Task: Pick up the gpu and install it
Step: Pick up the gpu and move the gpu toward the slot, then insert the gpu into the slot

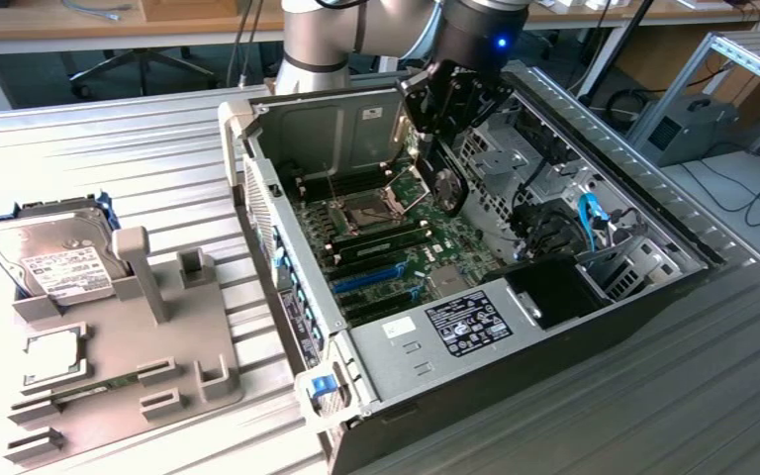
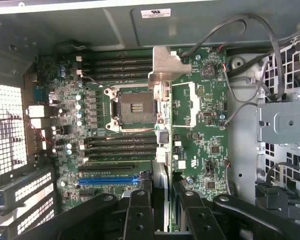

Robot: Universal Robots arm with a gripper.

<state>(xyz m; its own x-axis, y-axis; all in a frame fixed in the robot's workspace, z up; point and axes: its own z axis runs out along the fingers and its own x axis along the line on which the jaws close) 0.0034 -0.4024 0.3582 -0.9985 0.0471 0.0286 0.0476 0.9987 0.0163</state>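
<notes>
Hand (image 1: pixel 449 137) and graphics card (image 1: pixel 447 186) are joined, as you can see: the fingers (image 2: pixel 138 212) are clamped on the card's two flat faces, so nothing on the desk (image 1: pixel 130 148) needs picking up. You are holding the card inside the open computer case (image 1: pixel 254 148), above the green circuit board (image 1: pixel 394 237) and, as far as I can judge, touching none of it. On the exterior view's clock face the card hangs from the hand toward six o'clock. In the wrist view you look along its thin edge (image 2: pixel 161 145), with the silver bracket (image 2: pixel 166 65) at the end farthest from the fingers. The relation that matters to you is card against slot. The blue slot (image 1: pixel 369 278) lies at about seven o'clock from the card's lower end, near but clearly apart, and it runs roughly from eight o'clock to two o'clock. By my reading, the card's long axis stands across the slot's line rather than along it. A hard drive (image 1: pixel 50 252) sits well away at nine o'clock.
</notes>
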